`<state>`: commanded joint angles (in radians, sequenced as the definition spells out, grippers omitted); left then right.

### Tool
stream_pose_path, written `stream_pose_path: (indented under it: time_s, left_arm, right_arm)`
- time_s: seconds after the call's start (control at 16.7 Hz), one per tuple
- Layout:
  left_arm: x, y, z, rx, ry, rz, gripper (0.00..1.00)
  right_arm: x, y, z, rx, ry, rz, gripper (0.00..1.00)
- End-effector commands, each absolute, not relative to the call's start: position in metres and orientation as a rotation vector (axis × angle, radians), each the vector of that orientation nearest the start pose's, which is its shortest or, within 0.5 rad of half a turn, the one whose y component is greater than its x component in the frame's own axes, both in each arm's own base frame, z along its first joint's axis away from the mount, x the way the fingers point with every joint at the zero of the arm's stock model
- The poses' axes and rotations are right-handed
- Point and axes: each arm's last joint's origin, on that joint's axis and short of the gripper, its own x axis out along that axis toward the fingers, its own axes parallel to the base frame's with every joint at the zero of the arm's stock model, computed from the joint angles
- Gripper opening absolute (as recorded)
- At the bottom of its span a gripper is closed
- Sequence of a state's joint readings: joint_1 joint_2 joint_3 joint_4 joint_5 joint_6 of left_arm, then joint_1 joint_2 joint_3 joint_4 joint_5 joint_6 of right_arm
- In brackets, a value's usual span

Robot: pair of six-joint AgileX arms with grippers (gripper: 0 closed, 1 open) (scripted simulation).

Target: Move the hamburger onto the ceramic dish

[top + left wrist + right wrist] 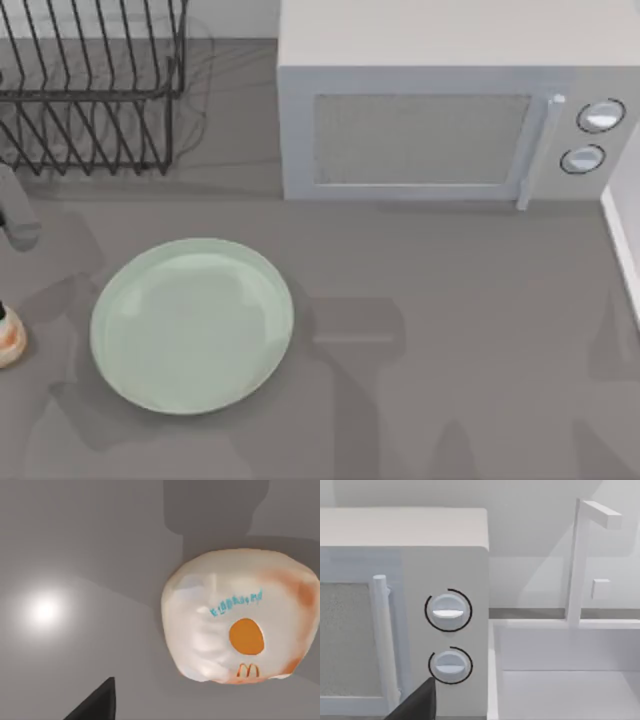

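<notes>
The hamburger (pixel 8 338) lies on the grey table at the far left edge, just left of the ceramic dish (pixel 192 325), and apart from it. The dish is pale mint green, round and shallow, with nothing on it. In the left wrist view the hamburger (pixel 235 617) looms large, pale-topped with an orange spot and orange edges. My left gripper hovers over it, open and holding nothing, and one dark fingertip (pixel 100 702) shows beside the bun. Part of my left arm (pixel 14 215) enters from the left edge. One fingertip (pixel 420 702) of my open right gripper faces the microwave.
A white microwave (pixel 450 110) stands at the back, its door shut, with two dials (pixel 448 611) on its right. A black wire dish rack (pixel 90 85) sits at the back left. A white sink basin (pixel 565 680) with a tap lies right of the microwave.
</notes>
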<state>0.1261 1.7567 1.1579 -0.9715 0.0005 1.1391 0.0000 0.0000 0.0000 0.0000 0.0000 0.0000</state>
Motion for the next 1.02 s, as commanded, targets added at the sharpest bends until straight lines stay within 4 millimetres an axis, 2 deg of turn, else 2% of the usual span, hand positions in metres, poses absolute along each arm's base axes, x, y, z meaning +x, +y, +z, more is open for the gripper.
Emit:
stream_pose_path:
  time_s: [0.18,0.48,0.6,0.84,1.02]
  left_arm:
    - [0.309,0.042,0.160,0.782,1.429,-0.788,1.00]
    - [0.311,0.043,0.109,0.786,1.419,-0.779,1.00]
    - [0.309,0.043,0.095,0.784,1.424,-0.784,1.00]
    - [0.308,0.043,0.092,0.783,1.426,-0.785,1.00]
    - [0.308,0.043,0.092,0.783,1.426,-0.785,0.77]
  right_arm:
    - [0.106,-0.001,0.160,0.000,0.000,0.000,1.00]
    - [0.106,-0.001,0.160,0.000,0.000,0.000,1.00]
    - [0.106,-0.001,0.160,0.000,0.000,0.000,1.00]
    - [0.106,-0.001,0.160,0.000,0.000,0.000,1.00]
    - [0.106,-0.001,0.160,0.000,0.000,0.000,1.00]
